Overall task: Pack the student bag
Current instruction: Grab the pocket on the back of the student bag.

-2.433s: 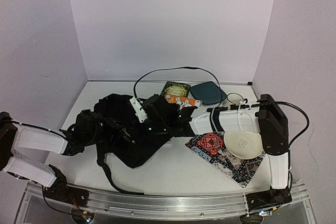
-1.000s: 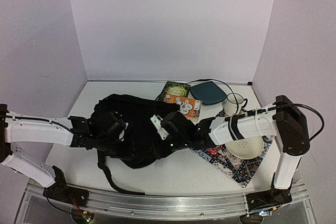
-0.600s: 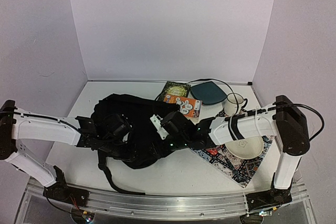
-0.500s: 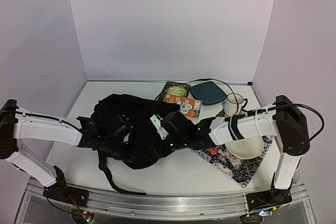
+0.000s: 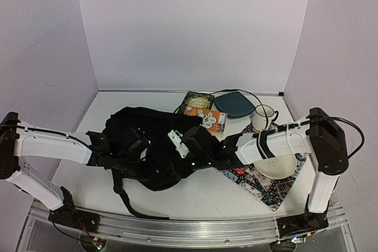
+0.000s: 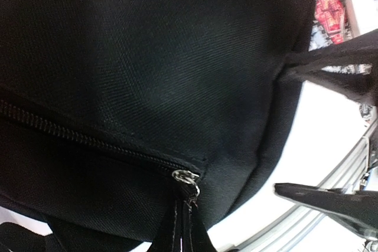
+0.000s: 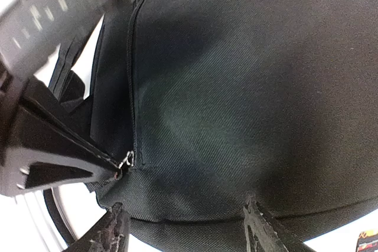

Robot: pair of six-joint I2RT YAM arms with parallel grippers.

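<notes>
Left wrist view: the left pincer [image 7: 111, 168] is judged clamped shut on the black fabric zip tab [image 6: 186, 223], which runs from its jaws up to a small metal ring [image 6: 186, 176] at the end of a closed zip line [image 6: 77, 134]. From the right wrist view its black tip is seen right at that ring. The grip is presumably taken so the zip can be drawn open for packing. The right pincer [image 7: 183, 216] is spread wide and grips nothing; its fingers [image 7: 113, 229] are set over the rounded edge of the large soft black fabric student bag [image 5: 150, 131], near the tab. This is judged a brace, so the soft fabric is not dragged along with the pull. The bag is laid flat on the white bench [image 5: 201, 196], between the two arms. Unpacked at the right are noted: a white bowl [image 5: 274, 163] on a patterned cloth [image 5: 260, 188], a white mug [image 5: 263, 116], a flat teal pouch [image 5: 234, 104].
</notes>
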